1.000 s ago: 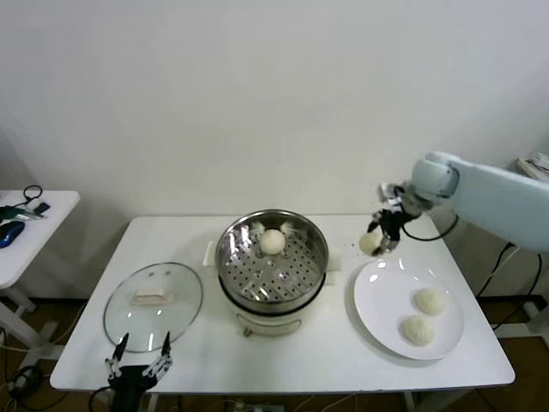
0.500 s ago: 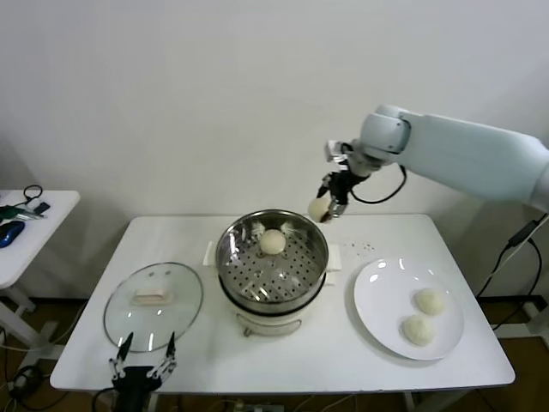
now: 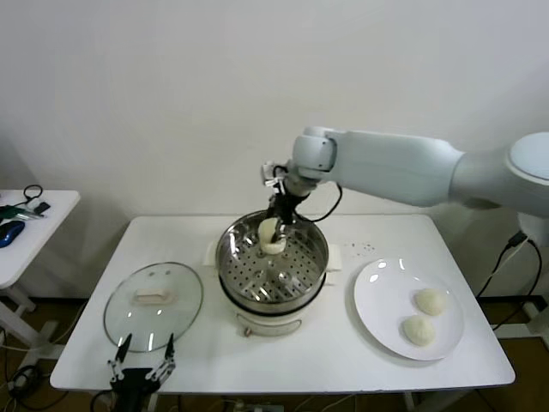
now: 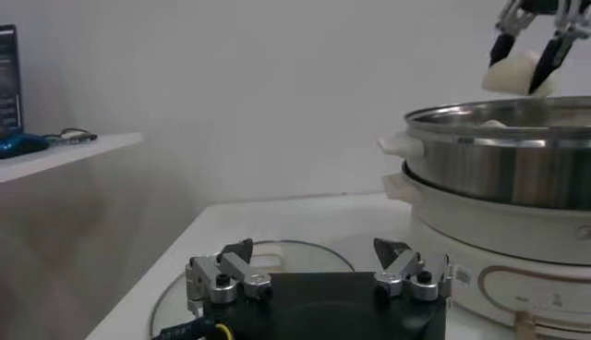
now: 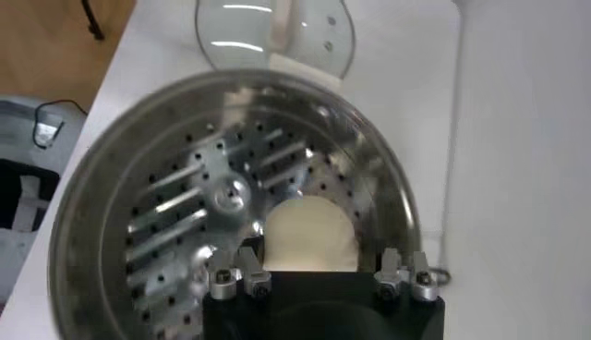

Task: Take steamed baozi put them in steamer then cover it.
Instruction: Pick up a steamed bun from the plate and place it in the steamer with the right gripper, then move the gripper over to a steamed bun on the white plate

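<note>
Pale blue-white rounded shell on right arm (image 3: 403, 167), black cable looping at wrist. Black grippers: right gripper (image 3: 276, 225), left gripper (image 3: 137, 365), silver finger brackets with dark screws.

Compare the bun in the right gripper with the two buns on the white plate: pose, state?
The held bun hangs over the steamer, pinched by the right gripper; the plate buns lie free on the white plate. The held one is squeezed and looks wider than tall; the plate ones sit low and round. All are smooth and cream-white.
</note>
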Robot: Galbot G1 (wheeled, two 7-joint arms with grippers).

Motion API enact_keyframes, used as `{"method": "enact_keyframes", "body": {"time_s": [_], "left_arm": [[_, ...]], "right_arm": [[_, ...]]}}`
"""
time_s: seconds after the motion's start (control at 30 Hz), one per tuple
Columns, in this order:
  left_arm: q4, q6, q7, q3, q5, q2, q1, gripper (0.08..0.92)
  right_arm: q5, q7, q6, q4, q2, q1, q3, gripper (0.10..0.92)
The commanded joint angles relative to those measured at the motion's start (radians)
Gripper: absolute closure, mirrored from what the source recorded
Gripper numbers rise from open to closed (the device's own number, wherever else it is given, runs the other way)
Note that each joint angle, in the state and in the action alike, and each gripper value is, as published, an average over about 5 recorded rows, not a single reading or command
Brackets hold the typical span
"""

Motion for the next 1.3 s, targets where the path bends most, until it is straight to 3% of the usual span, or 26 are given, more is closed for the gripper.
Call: {"method": "enact_keyframes", "body": {"time_s": [0.03,0.53,0.83,1.03,1.3], "left_arm": [[0.003,0.005,-0.010,0.000,0.003,0.001,-0.004,0.177],[0.021,0.017,-0.004,0.005,0.002,0.004,-0.026,0.177],[0.019,0.026,0.000,0.004,0.006,0.011,-0.040,0.177],[0.013,0.034,0.004,0.009,0.012,0.011,-0.053,0.177],[0.014,0.031,0.003,0.002,0.010,0.016,-0.052,0.177]], "right_arm": [[0.025,0.028,-0.015,-0.005,0.091,-0.051,-0.018,0.355],[0.011,0.043,-0.027,-0.009,0.089,-0.094,-0.029,0.350],[-0.019,-0.002,-0.018,0.001,0.052,-0.072,-0.004,0.214],[-0.054,-0.061,0.018,0.057,-0.066,0.032,-0.011,0.203],[-0.110,-0.157,0.091,0.179,-0.341,0.148,-0.029,0.203]]}}
